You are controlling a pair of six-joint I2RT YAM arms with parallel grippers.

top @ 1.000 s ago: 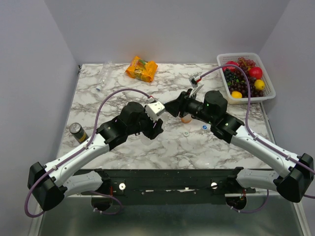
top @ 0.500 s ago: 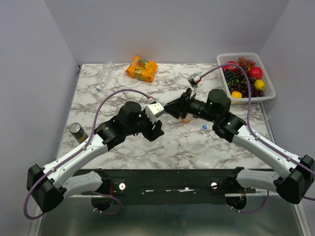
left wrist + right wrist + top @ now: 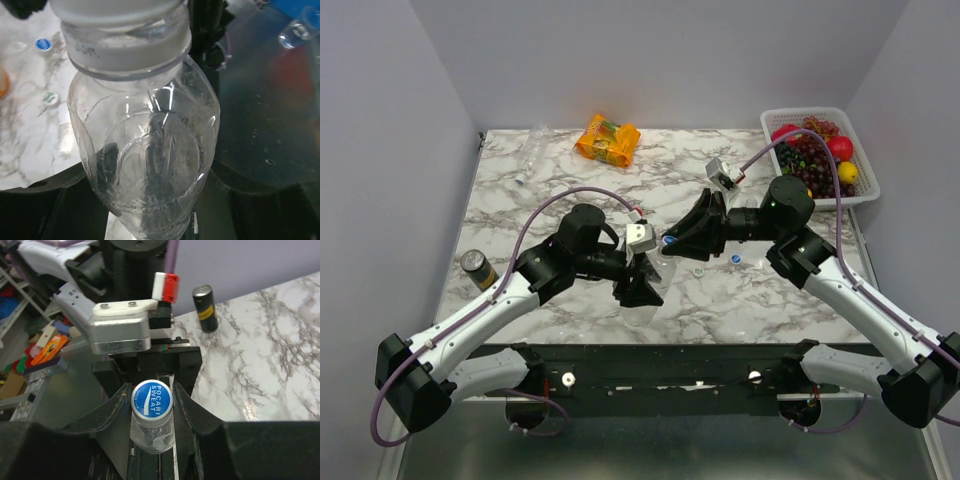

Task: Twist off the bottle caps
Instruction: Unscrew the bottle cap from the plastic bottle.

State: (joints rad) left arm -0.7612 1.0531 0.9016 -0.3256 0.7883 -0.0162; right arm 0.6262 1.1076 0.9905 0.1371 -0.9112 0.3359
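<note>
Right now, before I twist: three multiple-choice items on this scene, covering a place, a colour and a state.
1. Where does the black metal drinks can stand? A) near the white marble table's left edge B) at its right edge C) dead centre
2. What colour is the round plastic screw cap in the right claw? A) white B) blue C) orange
3. How is the right claw? A) wide open B) closed on that cap C) out of view
Answers: A, can by the left edge; B, blue top, white lettering; B, fingers press its sides.
</note>
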